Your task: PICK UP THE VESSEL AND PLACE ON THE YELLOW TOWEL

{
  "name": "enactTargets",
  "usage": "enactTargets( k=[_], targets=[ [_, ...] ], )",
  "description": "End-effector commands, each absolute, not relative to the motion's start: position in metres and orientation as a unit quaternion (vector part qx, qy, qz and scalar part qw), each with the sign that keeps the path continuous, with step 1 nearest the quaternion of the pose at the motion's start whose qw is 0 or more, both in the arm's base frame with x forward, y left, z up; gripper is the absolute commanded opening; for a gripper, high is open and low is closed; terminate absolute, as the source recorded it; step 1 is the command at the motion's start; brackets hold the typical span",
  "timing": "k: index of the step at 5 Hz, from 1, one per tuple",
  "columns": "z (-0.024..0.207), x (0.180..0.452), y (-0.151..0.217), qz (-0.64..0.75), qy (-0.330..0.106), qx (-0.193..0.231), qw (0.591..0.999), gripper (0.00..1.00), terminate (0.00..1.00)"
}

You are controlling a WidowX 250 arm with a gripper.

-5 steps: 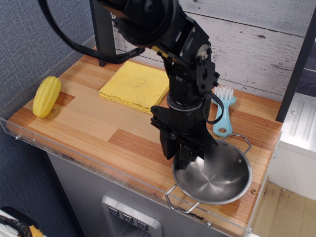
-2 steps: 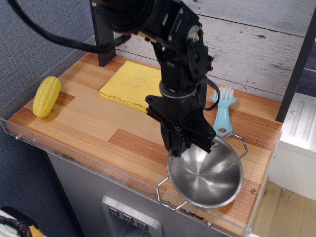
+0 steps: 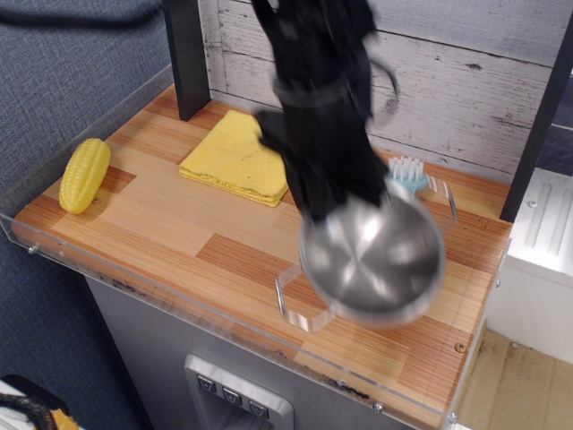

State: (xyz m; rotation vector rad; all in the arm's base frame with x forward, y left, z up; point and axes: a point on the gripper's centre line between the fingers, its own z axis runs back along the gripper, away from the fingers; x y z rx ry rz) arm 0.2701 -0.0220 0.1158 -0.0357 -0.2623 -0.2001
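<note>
The vessel (image 3: 376,264), a shiny round steel pan with wire loop handles, hangs in the air above the right part of the counter, blurred by motion. My black gripper (image 3: 327,208) is shut on its left rim and holds it up. The yellow towel (image 3: 235,154) lies flat at the back of the counter, to the left of the gripper; its right edge is hidden behind the arm. The vessel is to the right of the towel and nearer the front.
A yellow corn cob (image 3: 84,174) lies at the left end of the wooden counter (image 3: 179,233). A light-blue brush (image 3: 405,172) lies behind the vessel, partly hidden. A dark post (image 3: 186,54) stands at the back left. A clear plastic rim (image 3: 134,287) edges the front.
The gripper has lifted the vessel off the counter and carried it up and slightly back. The arm has risen; the vessel is now blurred in motion.
</note>
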Motion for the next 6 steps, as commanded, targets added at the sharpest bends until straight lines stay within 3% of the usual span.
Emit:
enactTargets(
  k=[1,4,6],
  targets=[
    [0.144,0.316,0.064,0.007,-0.158,-0.032,0.987,0.0,0.0],
    [0.127,0.349,0.114,0.073,-0.128,0.026,0.989,0.0,0.0],
    [0.096,0.355,0.126,0.085,-0.104,0.059,0.989,0.0,0.0]
  ],
)
